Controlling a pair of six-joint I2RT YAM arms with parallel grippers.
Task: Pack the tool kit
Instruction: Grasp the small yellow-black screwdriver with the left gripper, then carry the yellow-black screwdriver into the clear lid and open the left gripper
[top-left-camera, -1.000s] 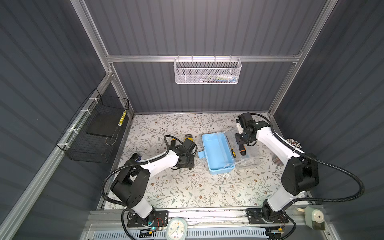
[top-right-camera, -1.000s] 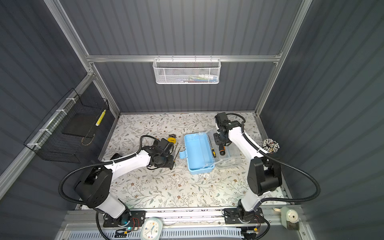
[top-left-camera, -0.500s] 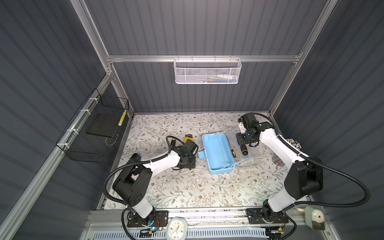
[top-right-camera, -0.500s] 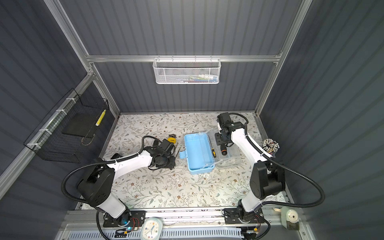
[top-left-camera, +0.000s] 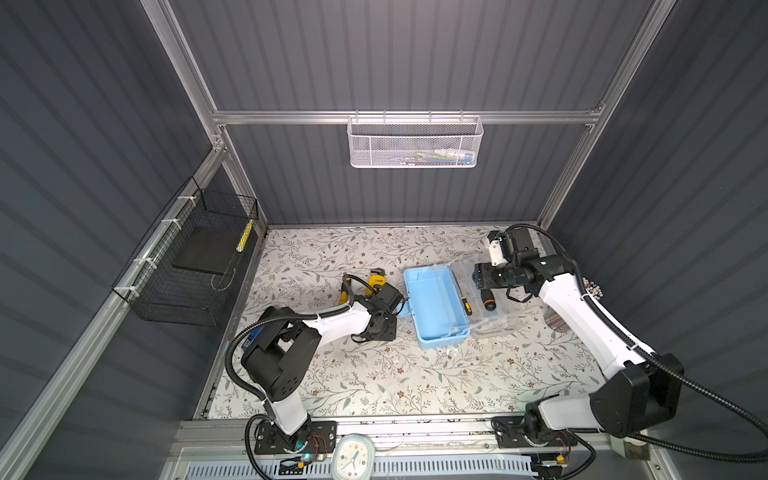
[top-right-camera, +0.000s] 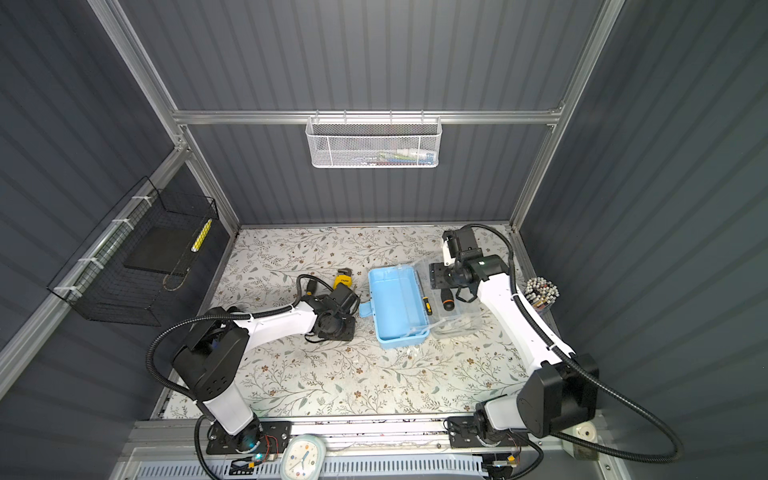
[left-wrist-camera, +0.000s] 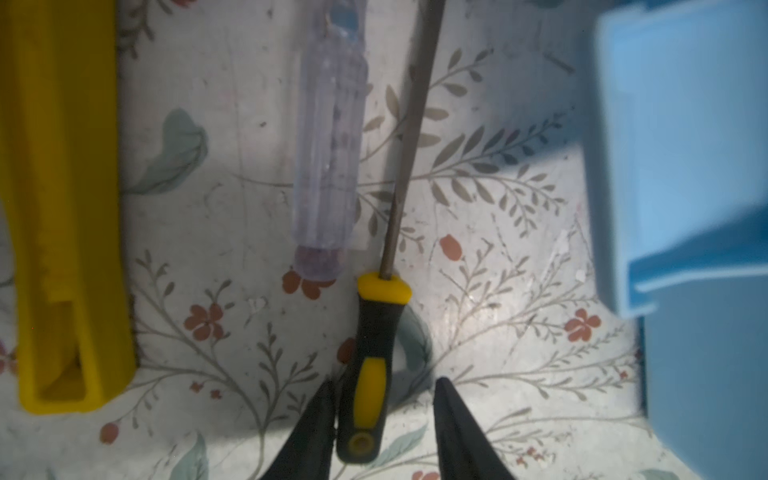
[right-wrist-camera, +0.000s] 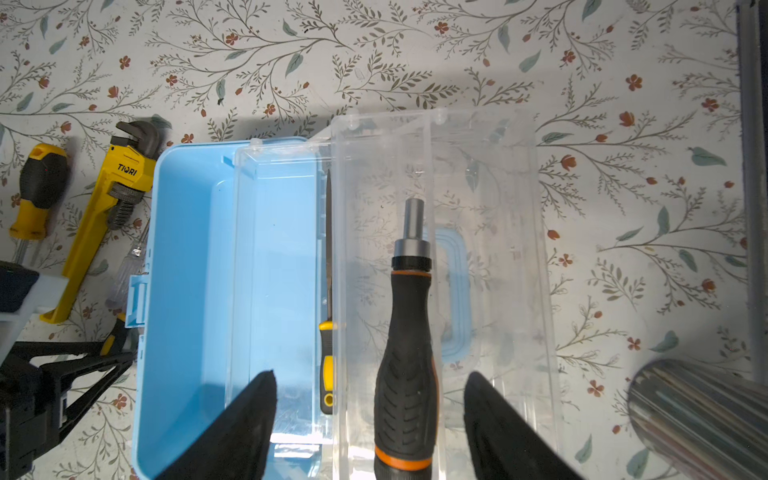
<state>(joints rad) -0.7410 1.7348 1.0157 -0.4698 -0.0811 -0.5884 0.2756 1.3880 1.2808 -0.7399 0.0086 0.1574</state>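
The tool kit's light-blue case (top-left-camera: 432, 307) (right-wrist-camera: 195, 270) lies open at mid-table, its clear lid (top-left-camera: 494, 320) (right-wrist-camera: 498, 208) folded out to the right. A black-orange driver (top-left-camera: 487, 298) (right-wrist-camera: 409, 332) rests in the lid. My right gripper (right-wrist-camera: 370, 374) hovers open over its handle, both fingers clear of it. A thin yellow-black screwdriver (right-wrist-camera: 327, 361) lies along the hinge. Left of the case, my left gripper (left-wrist-camera: 385, 382) straddles another yellow-black screwdriver (left-wrist-camera: 372, 374): one finger touches the handle, the other stands apart. Beside it lie a clear-handled screwdriver (left-wrist-camera: 328, 145) and the yellow pipe wrench (left-wrist-camera: 62, 208) (top-left-camera: 376, 280).
A stubby yellow-black screwdriver (right-wrist-camera: 39, 187) lies left of the wrench. A white mesh basket (top-left-camera: 415, 143) hangs on the back wall and a black wire basket (top-left-camera: 187, 270) on the left wall. A cup of rods (top-left-camera: 590, 286) stands by the right wall.
My right gripper's jaws have spread apart off the black-orange driver, which stays in the lid. My left gripper's jaws have drawn closer round the small screwdriver's handle.
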